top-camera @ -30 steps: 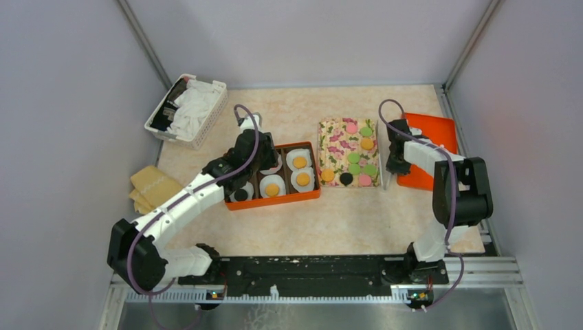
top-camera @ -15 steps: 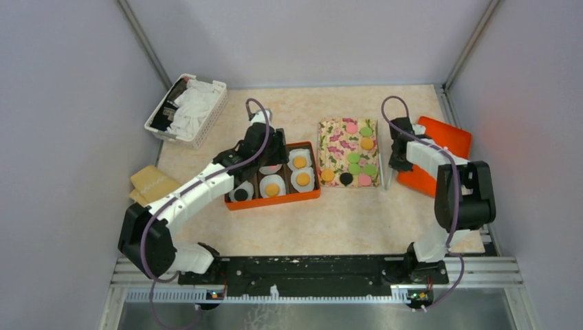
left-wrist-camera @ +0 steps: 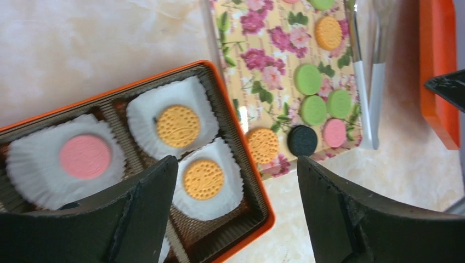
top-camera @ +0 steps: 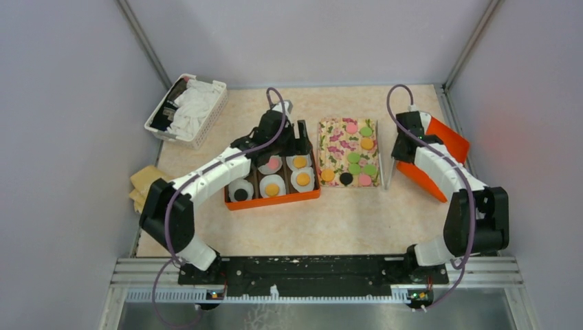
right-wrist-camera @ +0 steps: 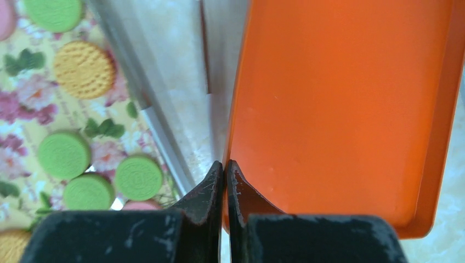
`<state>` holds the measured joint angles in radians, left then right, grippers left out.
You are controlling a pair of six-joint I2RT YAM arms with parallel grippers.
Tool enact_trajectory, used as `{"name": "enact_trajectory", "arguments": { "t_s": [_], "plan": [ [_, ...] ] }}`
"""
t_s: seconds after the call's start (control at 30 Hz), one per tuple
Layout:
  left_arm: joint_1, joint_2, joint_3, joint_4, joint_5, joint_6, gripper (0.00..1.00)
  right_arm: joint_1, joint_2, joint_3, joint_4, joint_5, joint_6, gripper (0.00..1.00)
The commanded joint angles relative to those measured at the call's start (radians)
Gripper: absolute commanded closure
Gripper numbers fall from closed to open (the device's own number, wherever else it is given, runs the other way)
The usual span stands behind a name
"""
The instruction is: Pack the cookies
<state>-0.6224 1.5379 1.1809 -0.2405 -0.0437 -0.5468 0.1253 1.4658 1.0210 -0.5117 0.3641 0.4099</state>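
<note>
Several cookies [top-camera: 355,158] in green, pink, orange and black lie on a floral tray [top-camera: 333,141]. An orange box [top-camera: 275,202] holds white paper cups with a pink cookie [left-wrist-camera: 85,156], orange cookies [left-wrist-camera: 177,125] and a black one [top-camera: 240,194]. My left gripper [top-camera: 300,134] hangs open and empty over the box's far right corner; it also shows in the left wrist view [left-wrist-camera: 236,164]. My right gripper [right-wrist-camera: 225,164] is shut on the left edge of the orange lid [right-wrist-camera: 340,98], which it holds tilted off the table [top-camera: 440,155].
Metal tongs [top-camera: 387,172] lie between the floral tray and the lid. A white basket [top-camera: 187,110] of cloths stands at the far left. A tan packet [top-camera: 152,185] lies at the left edge. Walls close in on both sides.
My left gripper has moved right and farther away, from over the box's left half to its far right corner. My right gripper has raised the lid's left edge, tilting the lid.
</note>
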Motion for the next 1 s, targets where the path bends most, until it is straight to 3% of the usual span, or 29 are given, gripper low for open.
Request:
{"name": "enact_trajectory", "arguments": {
  "t_s": [0.0,0.33,0.57,0.97],
  "plan": [
    [0.018,0.083,0.071,0.117,0.197,0.016,0.13,0.093,-0.052,0.078,0.03,-0.074,-0.072,1.0],
    [0.038,0.294,0.218,0.248,0.543,-0.023,0.03,0.401,-0.066,0.145,0.037,-0.127,-0.08,1.0],
    [0.041,0.36,0.215,0.349,0.617,-0.082,0.02,0.532,-0.068,0.156,0.066,-0.146,-0.077,1.0],
    [0.047,0.423,0.196,0.375,0.68,-0.129,0.02,0.61,-0.071,0.171,0.091,-0.158,-0.061,1.0]
  ]
}}
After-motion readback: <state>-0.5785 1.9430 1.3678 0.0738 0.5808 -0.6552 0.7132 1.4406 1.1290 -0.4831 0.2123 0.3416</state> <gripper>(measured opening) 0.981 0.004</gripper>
